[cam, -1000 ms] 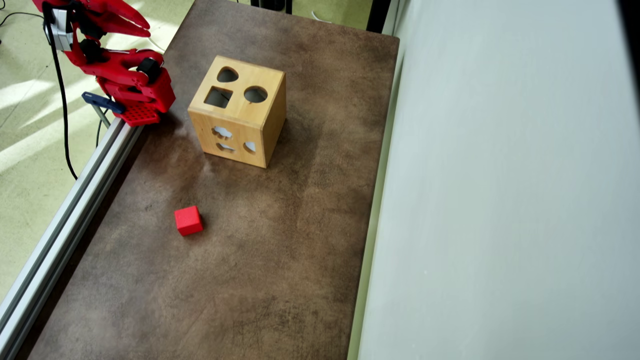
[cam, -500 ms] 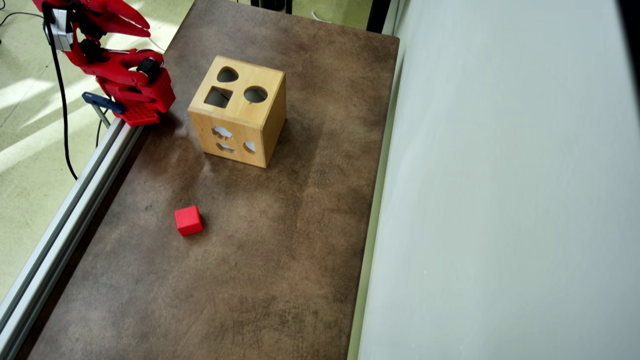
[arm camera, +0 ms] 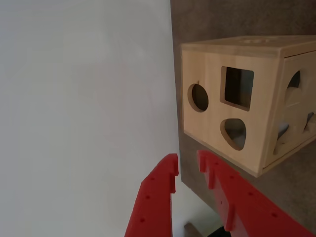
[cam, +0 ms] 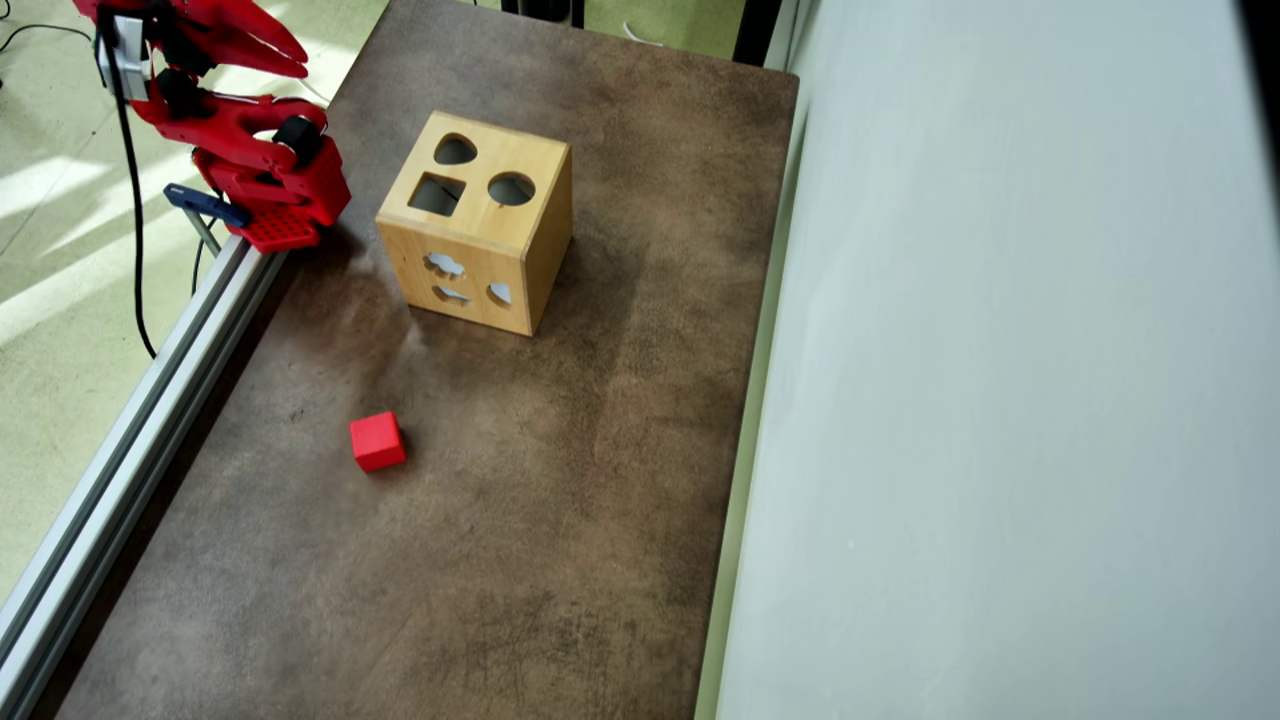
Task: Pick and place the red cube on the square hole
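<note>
On the brown table [cam: 560, 520] the red cube [cam: 377, 441] sits alone, well apart from the wooden box [cam: 478, 225] and nearer the metal rail [cam: 130, 440] along the table's left edge in the overhead view. The cube rests flat on one face, turned a little so its edges run slightly askew to the table's sides; being a cube, it has no long axis. No writing or brand shows on it, nor on the box. The square hole [cam: 437, 194] lies in the box's top face, beside a round hole [cam: 511, 188] and a teardrop hole [cam: 455, 150]. The arm [cam: 250, 160] stands folded at the table's far left corner. Its gripper [arm camera: 188, 166] holds nothing, the two red fingers a narrow gap apart in the wrist view, pointing toward the box.
</note>
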You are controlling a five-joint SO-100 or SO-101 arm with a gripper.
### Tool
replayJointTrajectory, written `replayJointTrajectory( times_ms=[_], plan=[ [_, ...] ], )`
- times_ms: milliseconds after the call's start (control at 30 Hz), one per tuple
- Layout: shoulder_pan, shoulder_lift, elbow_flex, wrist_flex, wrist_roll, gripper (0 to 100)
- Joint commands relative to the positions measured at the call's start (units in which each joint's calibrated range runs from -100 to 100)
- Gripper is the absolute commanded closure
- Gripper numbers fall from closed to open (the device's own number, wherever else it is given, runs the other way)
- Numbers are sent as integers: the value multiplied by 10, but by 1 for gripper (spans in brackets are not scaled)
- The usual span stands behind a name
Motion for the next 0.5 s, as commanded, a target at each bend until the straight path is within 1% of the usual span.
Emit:
replayJointTrajectory(
  times_ms=[0,133,467],
  plan=[
    [16,142,-115,-2,3,93],
    [74,230,-192,-2,3,93],
    [226,362,-192,-7,4,93]
  ],
)
